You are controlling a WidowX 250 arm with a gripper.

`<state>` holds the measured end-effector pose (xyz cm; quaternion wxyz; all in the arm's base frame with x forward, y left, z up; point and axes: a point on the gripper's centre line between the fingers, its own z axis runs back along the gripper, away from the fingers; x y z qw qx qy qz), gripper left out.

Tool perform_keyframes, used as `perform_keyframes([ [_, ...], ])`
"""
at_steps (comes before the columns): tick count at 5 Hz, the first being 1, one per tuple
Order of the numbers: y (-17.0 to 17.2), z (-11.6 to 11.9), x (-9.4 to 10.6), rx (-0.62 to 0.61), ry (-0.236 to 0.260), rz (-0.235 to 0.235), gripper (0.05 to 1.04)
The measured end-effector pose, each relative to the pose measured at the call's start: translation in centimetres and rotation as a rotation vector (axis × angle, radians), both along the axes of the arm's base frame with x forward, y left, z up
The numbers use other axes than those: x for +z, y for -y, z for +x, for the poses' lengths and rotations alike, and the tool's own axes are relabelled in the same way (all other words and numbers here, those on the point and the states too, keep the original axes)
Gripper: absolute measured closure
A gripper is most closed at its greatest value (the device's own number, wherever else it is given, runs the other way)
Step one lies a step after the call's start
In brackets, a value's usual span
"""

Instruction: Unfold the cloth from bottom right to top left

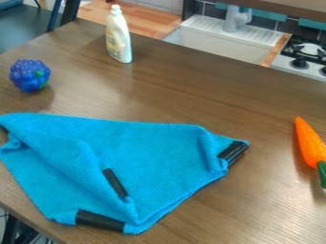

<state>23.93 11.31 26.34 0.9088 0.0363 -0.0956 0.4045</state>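
Note:
A blue cloth (153,152) lies partly folded on the brown table, across the left and lower middle of the view. Black clips or bands mark several of its corners: one at the right tip, one at the bottom edge, and one on a folded-over flap near the middle of the cloth. That flap runs from the upper left down toward the bottom, with creases along it. The cloth's left end reaches the view's edge.
On the wooden table (191,90), a blue berry-like toy (29,75) sits at upper left and a white bottle (118,35) stands at the back. An orange carrot (309,143) lies at the right edge. Behind are a sink (219,38) and a stove (307,53).

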Motion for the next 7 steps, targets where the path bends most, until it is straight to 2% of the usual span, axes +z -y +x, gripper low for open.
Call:
perform_keyframes([
  [1, 0.1, 0.2, -0.7, -0.014, -0.019, -0.012, 0.084],
  [2, 1.5, 0.5, -3.5, -0.205, -0.027, -0.055, 0.084],
  [3, 3.7, -0.7, -3.8, -0.058, 0.015, -0.031, 0.084],
  [4, 5.9, -1.3, -5.8, 0.008, 0.038, 0.001, 0.084],
  [5, 8.6, -1.9, -7.9, 0.093, 0.044, 0.057, 0.084],
  [6, 10.3, -2.6, -9.6, 0.175, 0.082, 0.1, 0.084],
  [7, 12.2, -3.3, -11.8, 0.172, 0.095, 0.144, 0.084],
])
